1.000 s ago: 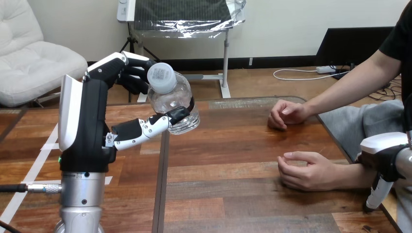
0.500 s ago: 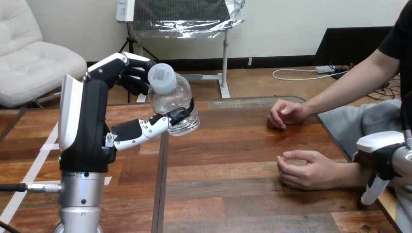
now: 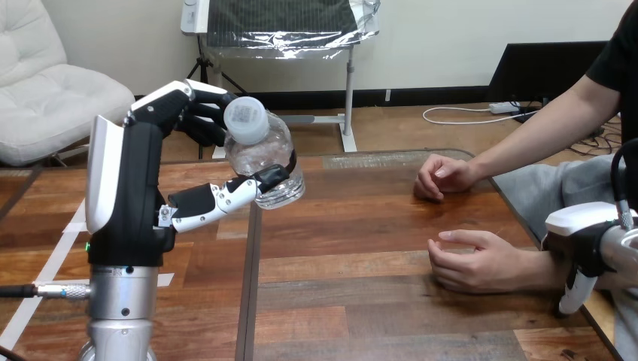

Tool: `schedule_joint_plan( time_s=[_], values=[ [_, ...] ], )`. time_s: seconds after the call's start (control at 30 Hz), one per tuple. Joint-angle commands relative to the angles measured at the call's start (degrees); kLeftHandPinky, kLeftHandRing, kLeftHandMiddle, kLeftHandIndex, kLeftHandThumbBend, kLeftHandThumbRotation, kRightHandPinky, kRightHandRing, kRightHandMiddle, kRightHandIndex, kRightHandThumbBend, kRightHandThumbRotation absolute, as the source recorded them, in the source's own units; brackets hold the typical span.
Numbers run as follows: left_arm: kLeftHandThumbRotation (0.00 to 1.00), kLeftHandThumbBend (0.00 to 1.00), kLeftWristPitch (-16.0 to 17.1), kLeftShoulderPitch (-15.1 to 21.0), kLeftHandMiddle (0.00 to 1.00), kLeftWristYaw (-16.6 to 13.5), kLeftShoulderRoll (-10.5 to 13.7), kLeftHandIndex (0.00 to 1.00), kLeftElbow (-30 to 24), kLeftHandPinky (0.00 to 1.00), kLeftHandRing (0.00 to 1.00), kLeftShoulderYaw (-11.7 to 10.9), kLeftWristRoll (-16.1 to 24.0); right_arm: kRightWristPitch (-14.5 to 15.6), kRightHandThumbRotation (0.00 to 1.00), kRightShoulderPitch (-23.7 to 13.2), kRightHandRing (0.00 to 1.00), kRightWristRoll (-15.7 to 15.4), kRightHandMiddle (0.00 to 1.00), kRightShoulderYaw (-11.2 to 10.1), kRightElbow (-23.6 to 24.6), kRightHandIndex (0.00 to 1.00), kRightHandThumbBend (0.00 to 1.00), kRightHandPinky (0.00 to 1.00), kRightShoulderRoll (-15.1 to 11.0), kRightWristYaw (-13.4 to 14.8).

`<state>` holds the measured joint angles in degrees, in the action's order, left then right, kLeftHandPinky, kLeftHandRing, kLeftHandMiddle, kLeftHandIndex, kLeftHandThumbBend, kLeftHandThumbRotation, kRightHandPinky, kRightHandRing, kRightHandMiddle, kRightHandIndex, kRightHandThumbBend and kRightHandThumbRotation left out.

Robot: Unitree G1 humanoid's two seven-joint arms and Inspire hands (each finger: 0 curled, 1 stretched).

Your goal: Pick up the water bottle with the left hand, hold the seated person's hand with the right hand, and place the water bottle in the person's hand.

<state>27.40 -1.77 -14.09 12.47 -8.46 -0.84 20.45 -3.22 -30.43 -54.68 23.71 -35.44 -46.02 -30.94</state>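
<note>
Water bottle [image 3: 263, 162], cap tipped toward the camera, is raised above the left part of the table [image 3: 376, 226]. The left hand [image 3: 143, 180] curls round it, thumb across its lower body. The right hand [image 3: 587, 244] is beside the forearm behind the person's nearer hand [image 3: 481, 263], which rests on the table; whether it grips cannot be told.

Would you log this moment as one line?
left robot hand: shut on water bottle, aloft | right robot hand: beside person's forearm | handover: pending
</note>
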Motion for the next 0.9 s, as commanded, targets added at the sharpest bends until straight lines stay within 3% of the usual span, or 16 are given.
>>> schedule_joint_plan(
  time_s=[0.0, 0.2, 0.43, 0.87],
  values=[
    [0.00, 0.63, 1.01, 2.50, 0.47, -0.38, -0.56, 0.50, -0.92, 0.43, 0.43, -1.14, -0.39, -0.91, 0.17, -3.45, 0.57, 1.62, 0.68, 0.76, -1.74, 0.74, 0.61, 0.44, 2.31, 1.10],
    [0.00, 0.63, 0.79, 2.32, 0.47, 0.00, -0.66, 0.50, -1.20, 0.43, 0.44, -1.26, -0.90, -0.78, 0.11, -3.22, 0.55, 3.72, 0.65, 0.13, -2.57, 0.69, 0.62, 0.43, 3.42, 1.96],
    [0.00, 0.63, 0.61, 2.18, 0.47, 0.05, -0.90, 0.50, -1.38, 0.43, 0.44, -1.42, -1.11, -1.42, 0.05, -3.57, 0.54, 4.86, 0.63, 0.95, -4.54, 0.63, 0.62, 0.44, 4.27, 3.09],
    [0.00, 0.63, -0.09, 1.98, 0.47, 0.63, -1.22, 0.50, -1.83, 0.44, 0.43, -1.55, -1.86, -2.56, 0.04, -4.14, 0.58, 4.31, 0.65, 2.95, -7.39, 0.59, 0.63, 0.48, 5.17, 6.26]
  ],
)
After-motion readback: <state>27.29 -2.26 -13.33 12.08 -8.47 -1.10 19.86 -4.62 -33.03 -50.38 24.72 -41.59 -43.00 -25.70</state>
